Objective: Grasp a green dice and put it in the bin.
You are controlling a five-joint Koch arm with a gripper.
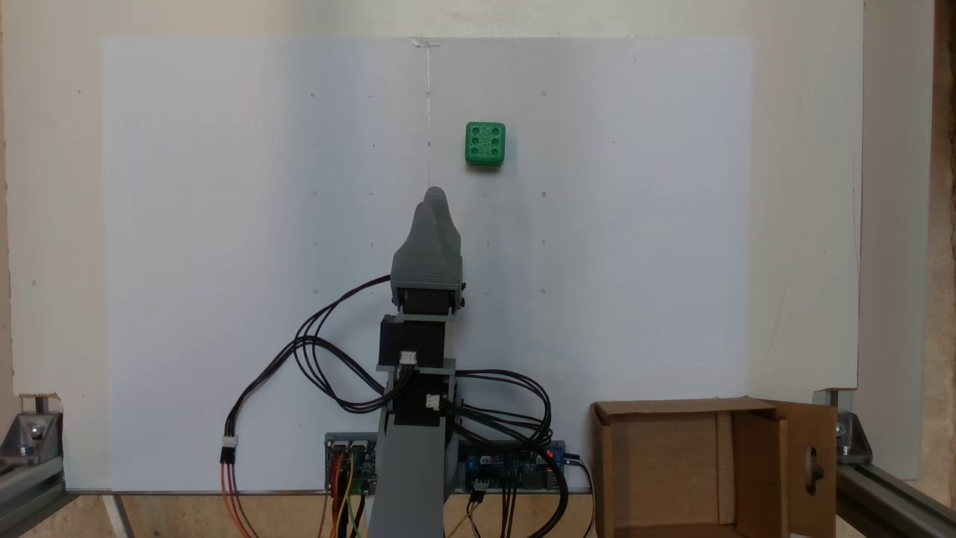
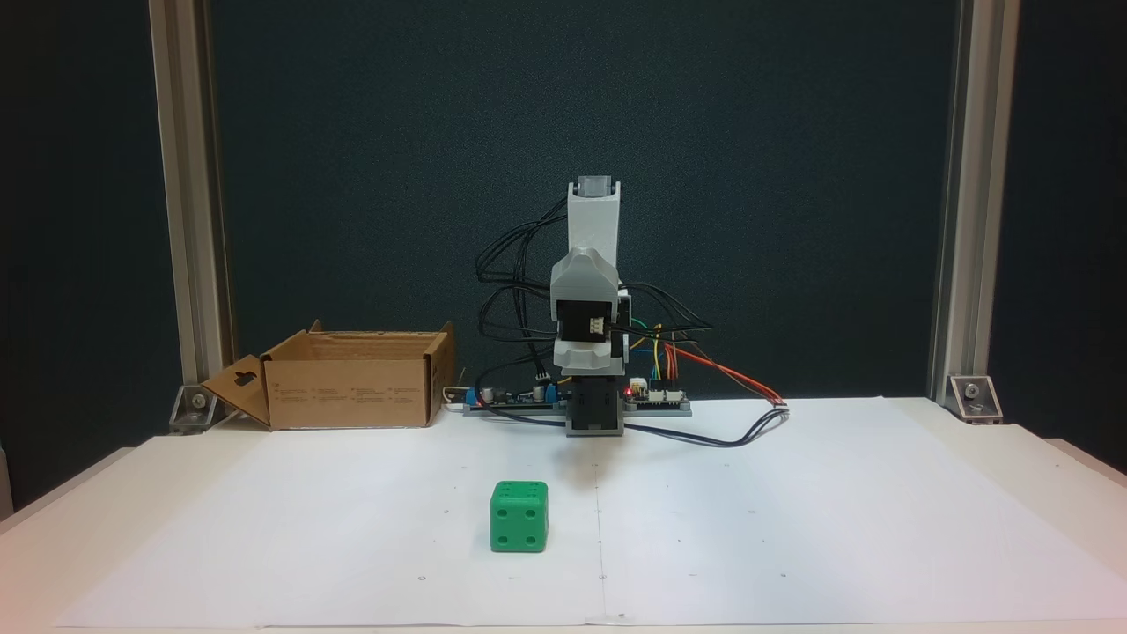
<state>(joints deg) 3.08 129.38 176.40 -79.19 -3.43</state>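
Green dice: the green dice (image 1: pixel 485 143) sits alone on the white sheet (image 1: pixel 224 261); seen from above its top face shows six pips, and in the front fixed view (image 2: pixel 519 517) four pips face the camera.
Gripper: the gripper (image 1: pixel 435 196) points toward the dice, its tip short of it and slightly left of it in the top-down view; the jaws overlap there into one grey tip, so I cannot tell whether they are spread or pressed together. It holds nothing.
Arm: the arm (image 2: pixel 588 299) is folded over its base at the near edge of the sheet, with black cables looping out on both sides.
Bin: the bin (image 1: pixel 672 463) stands open-topped at the bottom right corner of the top-down view, off the sheet's corner, beside the arm's circuit boards (image 1: pixel 508 467); its keyhole flap hangs outward.
Open room: bare sheet surrounds the dice on every side, well clear of all sheet edges.
Frame: aluminium posts (image 2: pixel 185 202) stand at the table's back corners.
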